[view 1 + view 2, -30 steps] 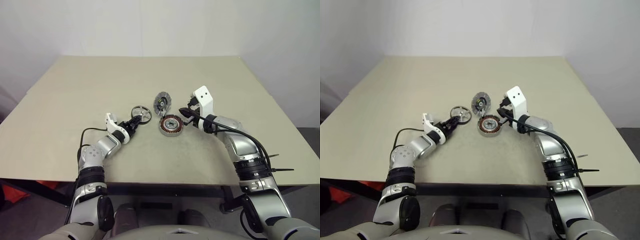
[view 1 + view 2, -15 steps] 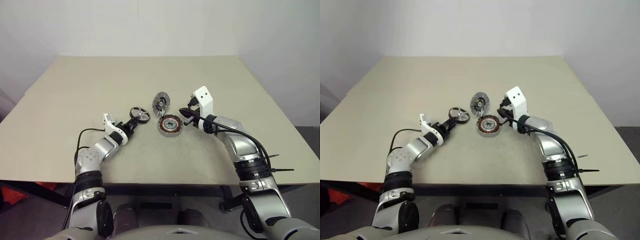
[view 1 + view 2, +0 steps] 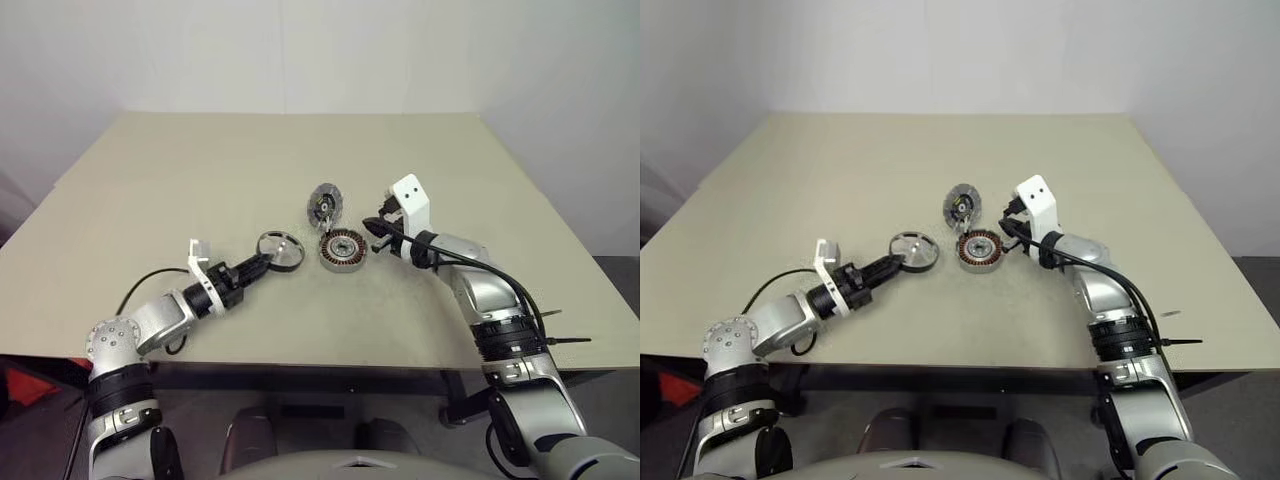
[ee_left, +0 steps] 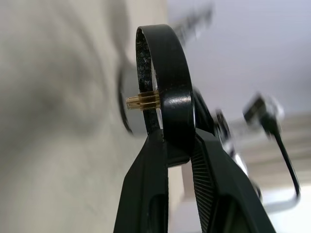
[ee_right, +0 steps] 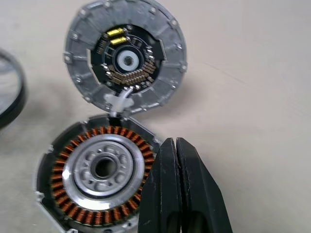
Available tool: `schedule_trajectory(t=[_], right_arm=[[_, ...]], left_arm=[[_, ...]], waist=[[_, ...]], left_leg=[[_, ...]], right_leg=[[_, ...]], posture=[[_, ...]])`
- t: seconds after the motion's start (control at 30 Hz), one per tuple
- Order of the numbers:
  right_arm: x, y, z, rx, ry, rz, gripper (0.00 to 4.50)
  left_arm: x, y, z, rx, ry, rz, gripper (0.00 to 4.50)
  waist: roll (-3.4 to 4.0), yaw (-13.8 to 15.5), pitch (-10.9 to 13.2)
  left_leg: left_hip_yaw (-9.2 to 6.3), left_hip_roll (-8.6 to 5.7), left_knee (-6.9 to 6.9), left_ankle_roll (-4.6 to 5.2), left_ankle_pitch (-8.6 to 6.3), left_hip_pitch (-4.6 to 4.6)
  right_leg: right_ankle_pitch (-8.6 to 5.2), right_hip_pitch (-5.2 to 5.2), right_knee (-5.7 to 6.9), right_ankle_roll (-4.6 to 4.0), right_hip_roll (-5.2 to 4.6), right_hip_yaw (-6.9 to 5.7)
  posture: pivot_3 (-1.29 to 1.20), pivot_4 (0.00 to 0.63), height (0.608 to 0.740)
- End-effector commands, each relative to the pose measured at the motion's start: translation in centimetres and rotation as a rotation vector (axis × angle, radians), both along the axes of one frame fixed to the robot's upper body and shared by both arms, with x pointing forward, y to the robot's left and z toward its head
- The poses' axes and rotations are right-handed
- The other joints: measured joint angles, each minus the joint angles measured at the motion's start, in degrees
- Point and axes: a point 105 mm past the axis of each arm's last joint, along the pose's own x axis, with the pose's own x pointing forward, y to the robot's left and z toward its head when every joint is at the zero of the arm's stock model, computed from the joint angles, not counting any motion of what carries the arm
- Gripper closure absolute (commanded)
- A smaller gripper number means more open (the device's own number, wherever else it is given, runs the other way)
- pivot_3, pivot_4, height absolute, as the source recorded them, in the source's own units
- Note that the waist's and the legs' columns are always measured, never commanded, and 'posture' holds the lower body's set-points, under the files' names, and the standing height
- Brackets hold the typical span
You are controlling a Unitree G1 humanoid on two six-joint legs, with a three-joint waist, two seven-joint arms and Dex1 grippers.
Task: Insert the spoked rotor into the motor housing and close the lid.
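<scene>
Left end effector (image 4: 179,145): fingers pinched on the black rim of the spoked rotor (image 3: 281,249), holding it roughly level above the surface (image 3: 150,180), just left of the motor housing (image 3: 343,249).

Right end effector (image 5: 176,150): fingers pressed together, holding nothing, tips at the housing's right edge.

Motor housing: lies flat on the surface, open; contains a ring of copper windings around a silver centre; no rotor inside.

Lid (image 5: 125,57): swung open, joined at the housing's far edge, inner face showing dark cut-outs and small brass parts.
</scene>
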Motion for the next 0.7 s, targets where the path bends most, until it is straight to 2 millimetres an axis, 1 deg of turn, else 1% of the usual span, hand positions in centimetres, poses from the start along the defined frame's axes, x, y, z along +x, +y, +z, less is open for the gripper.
schedule_trajectory(t=[0.03, 0.17, 0.23, 0.33, 0.4, 0.47, 0.53, 0.7], right_arm=[[0.9, -1.0, 2.3, 0.001, -0.082, -0.027, 4.5], [0.9, -1.4, 2.4, -0.007, -0.086, -0.034, 4.5], [0.9, -1.5, 2.4, -0.008, -0.087, -0.036, 4.5], [0.8, -2.1, 2.2, -0.018, -0.084, -0.053, 4.5], [0.7, -2.5, 2.1, -0.021, -0.081, -0.063, 4.5], [0.6, -2.9, 1.8, -0.032, -0.06, -0.071, 4.5], [0.2, -3.2, 1.5, -0.036, -0.038, -0.057, 4.5], [-0.8, -3.6, 1.5, -0.043, -0.01, -0.01, 4.5]], left_arm=[[-0.6, -2.4, 1.6, -0.013, -0.058, -0.148, 4.14], [-0.1, -4.0, 1.7, -0.019, -0.05, -0.223, 4.14], [0.2, -4.5, 1.9, -0.021, -0.051, -0.24, 4.14], [1.5, -5.6, 2.3, -0.037, -0.059, -0.242, 4.14], [2.2, -6.1, 2.3, -0.045, -0.06, -0.233, 4.14], [3.3, -6.7, 2.2, -0.054, -0.051, -0.207, 4.14], [4.1, -7.7, 2.1, -0.059, -0.047, -0.202, 4.14], [4.8, -9.9, 1.7, -0.069, -0.04, -0.226, 4.14]], waist=[[0.0, 0.0, 0.0], [0.0, 0.0, 0.0], [0.0, 0.0, 0.0], [0.0, 0.0, 0.0], [0.0, 0.1, 0.0], [0.0, 0.2, 0.0], [-0.01, 0.3, 0.0], [-0.01, 0.3, 0.0]], left_leg=[[-0.01, 0.0, 0.0, -0.02, 0.01, 0.0], [-0.07, 0.02, -0.02, -0.22, 0.13, -0.01], [-0.08, 0.02, -0.02, -0.28, 0.17, 0.0], [-0.07, 0.0, -0.02, -0.28, 0.17, -0.01], [-0.09, 0.0, -0.01, -0.29, 0.18, -0.02], [-0.09, 0.0, -0.01, -0.3, 0.18, -0.01], [-0.1, -0.01, -0.01, -0.3, 0.19, -0.01], [-0.12, -0.03, -0.01, -0.29, 0.18, -0.03]], right_leg=[[0.0, 0.0, 0.0, 0.0, 0.01, 0.0], [0.01, -0.01, 0.02, -0.01, 0.07, -0.01], [0.01, 0.0, 0.03, -0.02, 0.08, 0.0], [0.01, 0.0, 0.02, -0.02, 0.07, 0.01], [0.02, 0.01, 0.02, -0.02, 0.07, 0.0], [0.02, 0.04, 0.02, -0.02, 0.07, 0.0], [0.02, 0.07, 0.01, -0.02, 0.06, 0.0], [0.02, 0.09, -0.02, -0.02, 0.05, -0.01]], posture=[[0.0, 0.0, 0.74], [0.0, 0.0, 0.74], [0.0, 0.0, 0.74], [0.0, 0.0, 0.74], [0.0, 0.0, 0.74], [0.0, 0.0, 0.74], [0.0, 0.0, 0.74], [0.0, 0.0, 0.74]])
